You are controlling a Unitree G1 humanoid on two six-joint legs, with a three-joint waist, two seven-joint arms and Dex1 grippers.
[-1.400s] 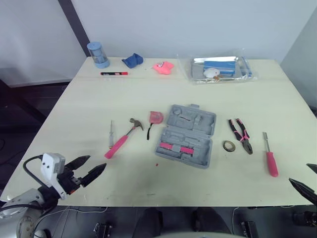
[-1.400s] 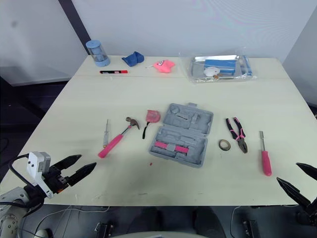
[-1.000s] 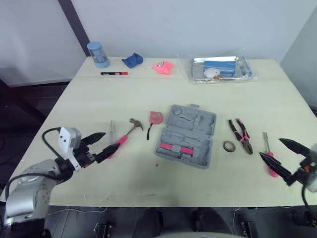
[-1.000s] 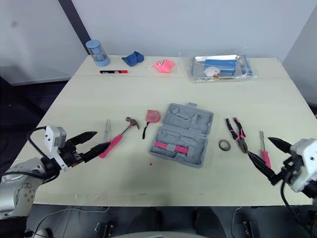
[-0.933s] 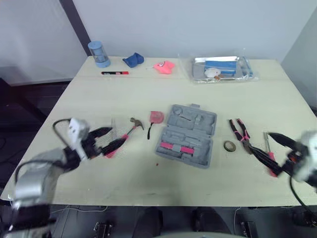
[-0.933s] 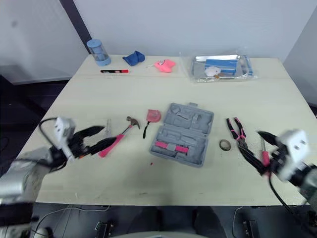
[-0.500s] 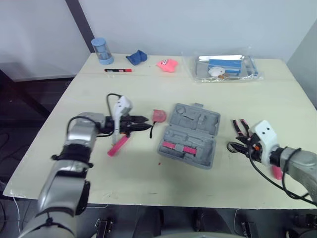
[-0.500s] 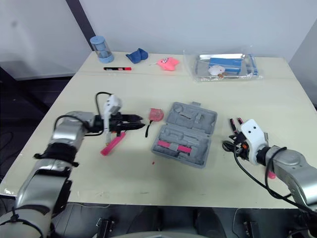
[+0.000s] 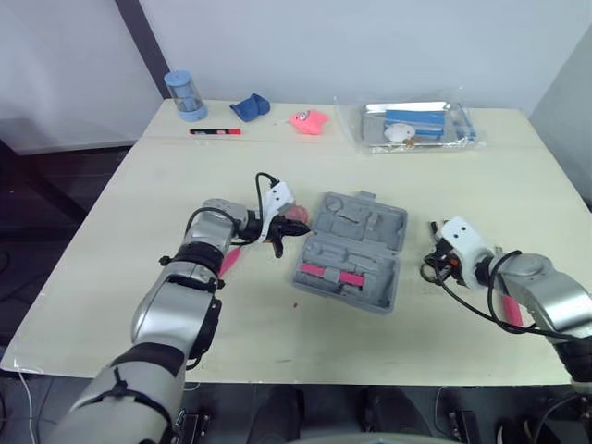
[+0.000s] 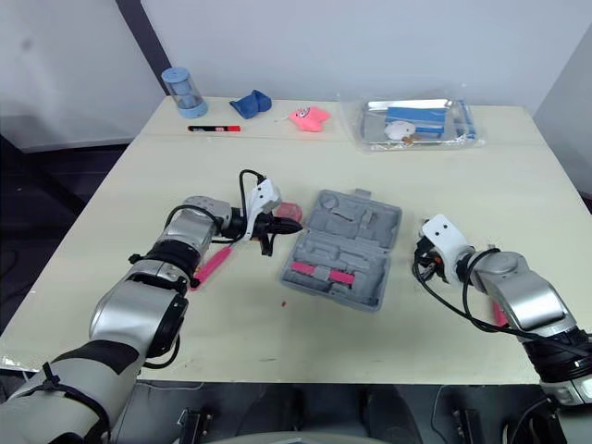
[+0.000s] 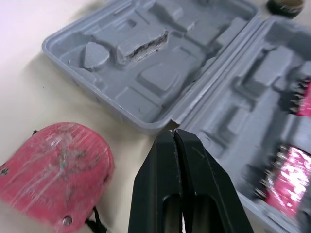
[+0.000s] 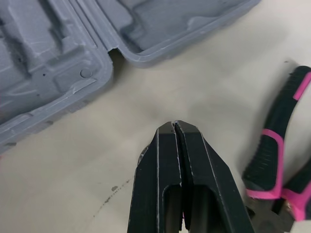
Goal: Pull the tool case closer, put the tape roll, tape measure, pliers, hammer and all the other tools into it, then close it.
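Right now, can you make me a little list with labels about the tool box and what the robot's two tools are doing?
Tool case: open, lying flat on the table
Left tool: shut, tip close to the case's edge, beside the tape measure
Right tool: shut, over bare table between the case and the pliers
Hammer: on the table by the left arm
Outside the case: tape measure, pliers, hammer

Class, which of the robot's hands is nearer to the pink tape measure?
Left. The left hand sits right beside the tape measure, at the left edge of the tool case; the right hand is across the case, near the pliers.
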